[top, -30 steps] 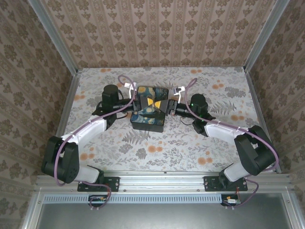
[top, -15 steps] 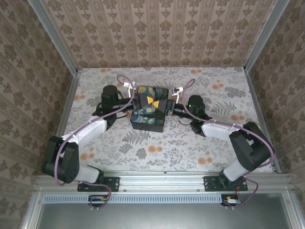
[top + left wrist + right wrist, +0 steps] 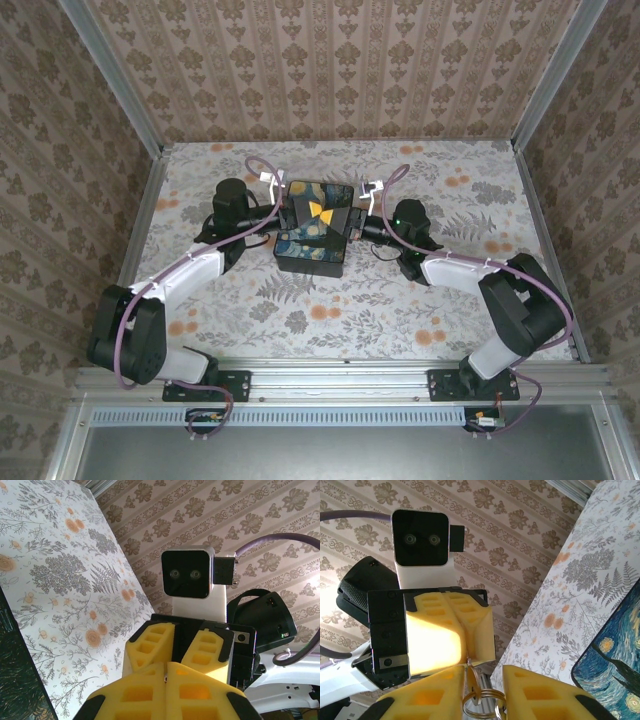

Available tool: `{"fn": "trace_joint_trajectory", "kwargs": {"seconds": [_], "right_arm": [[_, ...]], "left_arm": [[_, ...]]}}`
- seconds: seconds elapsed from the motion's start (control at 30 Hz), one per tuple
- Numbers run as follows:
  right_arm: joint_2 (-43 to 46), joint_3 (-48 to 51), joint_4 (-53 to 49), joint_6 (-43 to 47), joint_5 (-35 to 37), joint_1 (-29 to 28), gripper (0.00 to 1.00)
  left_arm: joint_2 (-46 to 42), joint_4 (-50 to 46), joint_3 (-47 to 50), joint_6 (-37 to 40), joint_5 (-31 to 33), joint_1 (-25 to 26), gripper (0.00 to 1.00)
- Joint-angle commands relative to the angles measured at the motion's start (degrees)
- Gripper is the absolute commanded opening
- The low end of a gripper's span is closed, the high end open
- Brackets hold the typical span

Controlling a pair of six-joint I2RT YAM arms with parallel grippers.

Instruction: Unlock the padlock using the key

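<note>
Right gripper has narrowed around the silver key ring, hold unclear; left gripper stays clamped on the thin metal key.

Enclosure with papered walls on three sides and a floral floor.
The far, left and right walls carry beige-brown wallpaper with striped leaf motifs. The floor is white, printed with grey ferns and orange flowers. Bare metal posts rise at the far left and far right corners. A metal rail runs along the near edge, with a dark grey panel nearer still. Lighting is even.
</note>
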State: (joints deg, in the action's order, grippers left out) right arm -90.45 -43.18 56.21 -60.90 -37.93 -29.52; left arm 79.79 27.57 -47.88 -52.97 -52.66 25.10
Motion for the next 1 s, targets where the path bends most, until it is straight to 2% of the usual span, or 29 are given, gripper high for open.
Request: {"fn": "trace_joint_trajectory", "kwargs": {"seconds": [0.0, 0.23, 0.37, 0.43, 0.47, 0.5, 0.7, 0.97], "right_arm": [[-0.7, -1.5, 3.9, -0.8, -1.5, -0.5, 0.15], [-1.0, -0.9, 7.1, -1.6, -1.8, -0.6, 0.00], [-0.9, -0.3, 8.4, -1.8, -1.8, -0.6, 0.00], [-0.8, -0.1, 8.2, -1.4, -1.9, -0.6, 0.00], [-0.7, 0.0, 7.8, -1.2, -1.9, -0.6, 0.00], [-0.5, 0.1, 7.2, -0.8, -2.0, -0.5, 0.00], [2.0, 1.1, 1.9, 2.5, -2.4, 0.3, 0.00], [6.7, 2.7, -6.2, 6.9, -4.1, 2.7, 0.00]], "left_arm": [[0.1, 2.8, 0.5, -0.7, -0.4, 0.1, 0.00], [-0.2, 3.4, 1.0, -1.2, -0.5, -0.6, 0.00], [-0.4, 3.1, 1.7, -1.5, 0.6, -1.4, 0.00], [-1.0, 2.8, 2.7, -1.8, 3.0, -2.0, 0.27], [-1.5, 2.4, 3.2, -1.9, 4.2, -2.5, 0.35], [-1.9, 2.2, 3.5, -1.7, 4.8, -2.7, 0.38], [-3.9, -5.5, 2.3, 2.3, 7.1, -3.0, 0.44], [-3.9, -5.7, 2.6, 2.0, 8.3, -3.1, 0.43]]}}
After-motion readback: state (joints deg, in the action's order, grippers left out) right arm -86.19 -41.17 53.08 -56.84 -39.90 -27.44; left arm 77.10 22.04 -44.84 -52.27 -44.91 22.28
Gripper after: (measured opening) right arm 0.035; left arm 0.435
